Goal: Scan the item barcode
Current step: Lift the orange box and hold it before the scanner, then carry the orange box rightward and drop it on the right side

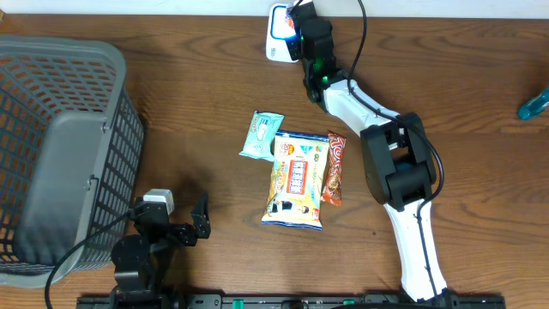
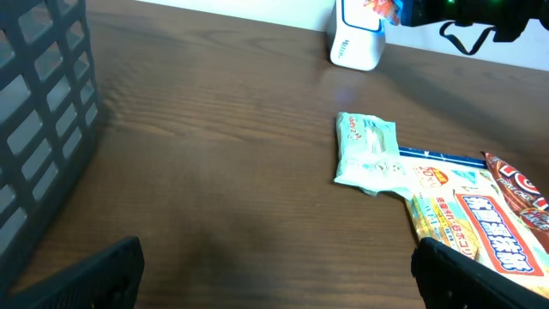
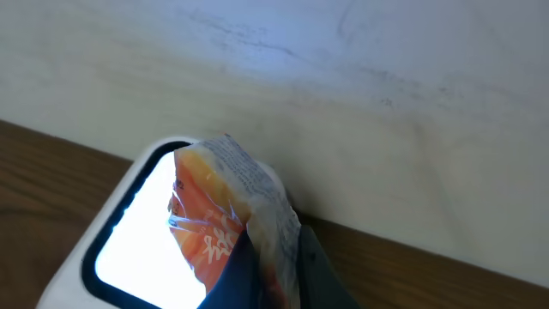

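Orange packet (image 3: 225,215) sits at the far edge of the table (image 1: 197,103), pinched in the right gripper (image 3: 270,276) directly in front of the scanner (image 3: 96,249).

Nearest the robot's base, the left gripper (image 1: 180,219) hovers low over bare wood with its fingers spread wide and nothing between them. Just beside it, to the left, stands a grey mesh basket (image 1: 64,45).

Mid-table lie three snacks in a cluster. A pale green pouch (image 1: 262,136) has its corner touching a large yellow-and-white bag (image 1: 296,180). A reddish-brown bar (image 1: 335,167) lies along the bag's right side. Bag and bar both run lengthwise from near to far. Well apart, at the right edge, is a teal object (image 1: 533,105).

At the far side, the right arm reaches to the white scanner, whose window glows. The right gripper's fingers are pressed together on the packet's lower end. From the wrist camera, the packet's long axis runs up and to the left from the fingers. Its free, crimped end points over the top of the lit window, and one orange face is turned toward the light. I cannot tell where the barcode lies. Behind the scanner is a pale wall (image 3: 360,77).
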